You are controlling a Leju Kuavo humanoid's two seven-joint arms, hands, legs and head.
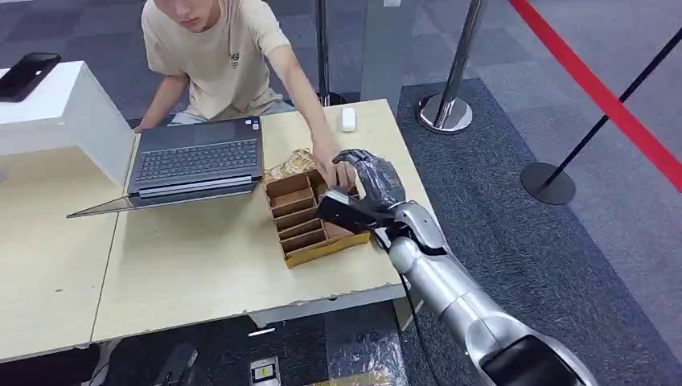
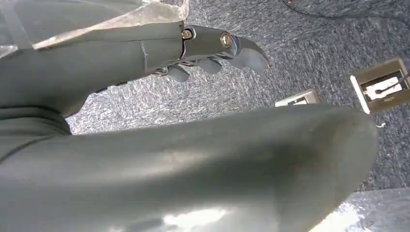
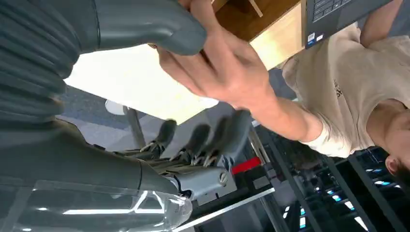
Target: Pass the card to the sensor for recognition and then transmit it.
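Note:
My right hand (image 1: 371, 178) hovers over the far right corner of a brown cardboard box with dividers (image 1: 299, 229) on the table. A person's hand (image 1: 336, 171) reaches in and meets it there. In the right wrist view that person's hand (image 3: 220, 65) lies between my thumb (image 3: 145, 24) and my fingers (image 3: 203, 137), which stand well apart. I see no card in either hand; the person's hand may hide it. A flat black device (image 1: 28, 74) lies on a white stand (image 1: 68, 112) at the far left. My left hand (image 2: 212, 48) hangs over grey carpet, holding nothing.
An open laptop (image 1: 197, 157) sits left of the box, in front of the seated person (image 1: 217, 56). A small white object (image 1: 347, 119) lies near the table's far edge. Two stanchion bases (image 1: 445, 112) (image 1: 547, 183) with a red belt stand on the carpet at the right.

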